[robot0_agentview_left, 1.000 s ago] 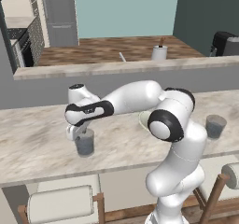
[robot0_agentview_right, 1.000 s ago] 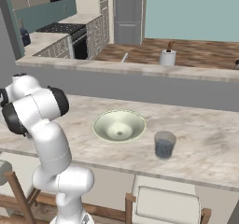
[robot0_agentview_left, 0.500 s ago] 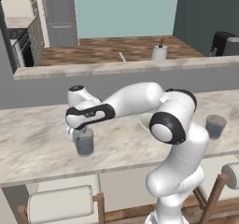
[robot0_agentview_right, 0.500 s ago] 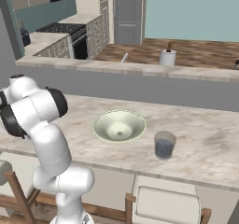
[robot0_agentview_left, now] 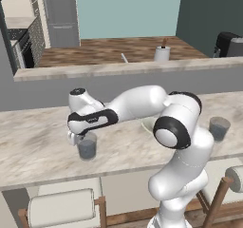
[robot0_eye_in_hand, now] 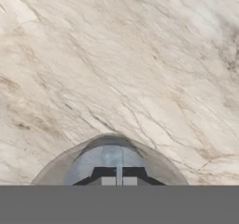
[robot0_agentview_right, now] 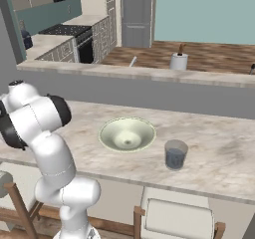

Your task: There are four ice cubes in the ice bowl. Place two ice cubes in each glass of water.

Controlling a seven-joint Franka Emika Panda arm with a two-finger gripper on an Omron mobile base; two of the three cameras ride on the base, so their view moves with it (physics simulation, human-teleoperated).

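Hand view — gripper (robot0_eye_in_hand: 118, 181) pinched closed, holding an ice cube, right above the glass of water (robot0_eye_in_hand: 109, 164) — rim just below the fingertips.

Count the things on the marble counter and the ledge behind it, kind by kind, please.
Glasses of water: 2, one under the pincer, one beside the bowl
Bowl: 1
Total: 3

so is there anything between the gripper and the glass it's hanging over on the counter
Nothing visible. In the hand view the gripper, jaws shut, sits directly above the open rim of the glass, with only water below. In the left base view the glass stands on the counter.
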